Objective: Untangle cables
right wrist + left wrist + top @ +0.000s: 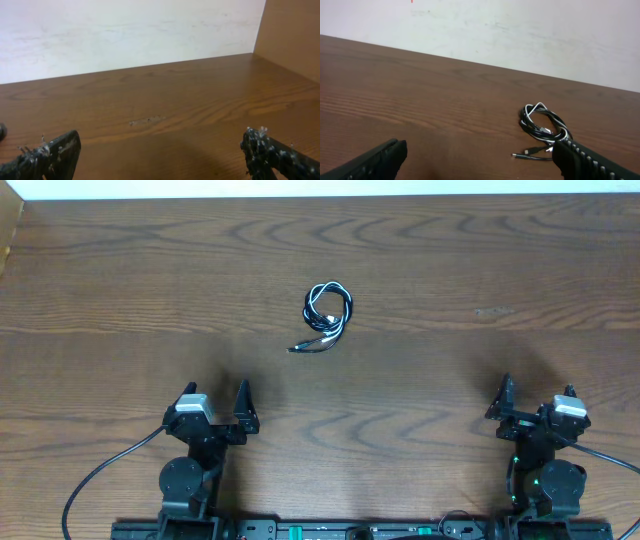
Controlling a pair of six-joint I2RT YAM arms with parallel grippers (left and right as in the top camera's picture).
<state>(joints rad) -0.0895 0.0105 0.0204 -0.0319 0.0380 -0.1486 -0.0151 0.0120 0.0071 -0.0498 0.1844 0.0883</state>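
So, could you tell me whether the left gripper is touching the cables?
Apart. The overhead view shows the left gripper well short of the cables, with bare table between them.

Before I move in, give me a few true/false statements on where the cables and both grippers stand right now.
1. The black and white cables lie coiled together in one bundle on the table. True.
2. The cables lie nearer the left gripper than the right gripper. True.
3. The left gripper is shut on the cables. False: it is open and well apart from them.
4. The right wrist view shows the cables. True: it shows a bit of them at its left edge; the left wrist view shows more of them.
5. The right gripper is open and holds nothing. True.
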